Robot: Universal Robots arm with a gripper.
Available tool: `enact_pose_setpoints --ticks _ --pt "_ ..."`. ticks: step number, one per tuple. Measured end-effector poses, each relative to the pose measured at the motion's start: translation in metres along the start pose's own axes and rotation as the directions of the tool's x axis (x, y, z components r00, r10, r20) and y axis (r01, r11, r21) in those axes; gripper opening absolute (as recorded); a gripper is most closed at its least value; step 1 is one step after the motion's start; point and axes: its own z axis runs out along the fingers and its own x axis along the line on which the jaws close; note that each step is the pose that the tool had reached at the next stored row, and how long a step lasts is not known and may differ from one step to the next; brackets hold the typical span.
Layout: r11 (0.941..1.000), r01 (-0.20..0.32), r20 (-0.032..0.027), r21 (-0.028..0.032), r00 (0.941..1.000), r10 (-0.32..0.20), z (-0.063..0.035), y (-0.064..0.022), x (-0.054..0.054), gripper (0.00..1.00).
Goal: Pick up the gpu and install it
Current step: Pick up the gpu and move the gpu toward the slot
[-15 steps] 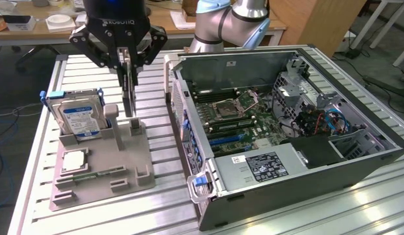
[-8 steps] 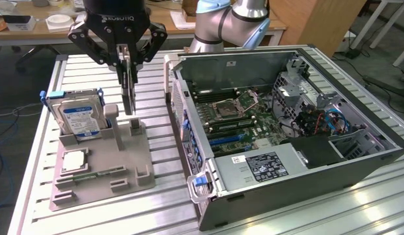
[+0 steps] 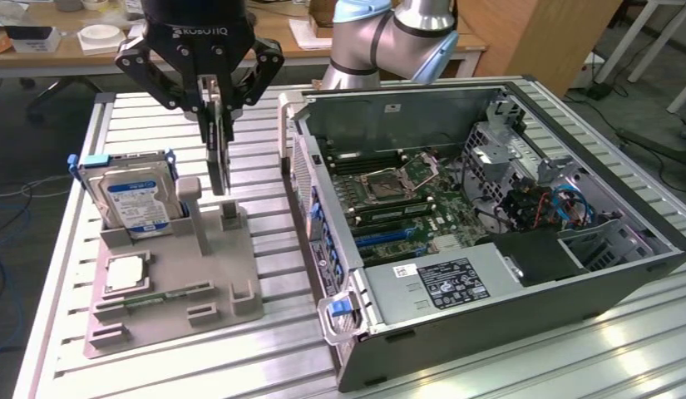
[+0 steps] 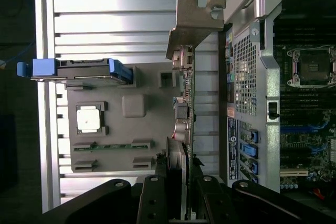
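Open computer case (image 3: 487,249) lay on its side across the right half of the exterior view on the slatted table (image 3: 54,332), motherboard (image 3: 409,191) exposed; gray parts tray (image 3: 209,283) sat beside it at lower left. At upper left the gripper (image 3: 215,104) was clamped on the gpu (image 3: 217,162), the card upright and edge-on over the tray, pale bracket (image 4: 195,22) at one end. Hard drive (image 3: 137,199) stood at the tray's upper-left corner, processor chip (image 3: 123,273) flat just below it in the frame.

Two things lie on the slatted tabletop (image 3: 132,125). A grey holder (image 3: 226,274) sits toward the exterior view's left edge — an open computer case (image 3: 509,324) just beside it.
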Motion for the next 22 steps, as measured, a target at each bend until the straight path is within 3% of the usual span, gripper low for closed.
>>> enact_pose_setpoints --ticks 4,7,22 --pt "1.0000 0.000 0.0000 -0.0005 1.0000 0.000 0.0000 0.0000 0.000 0.27" --pt "1.0000 0.000 -0.0001 -0.0053 1.0000 0.000 0.0001 0.0000 0.000 0.27" --pt "0.9999 0.003 -0.0010 -0.0113 1.0000 -0.003 0.0000 0.0006 -0.015 0.27"
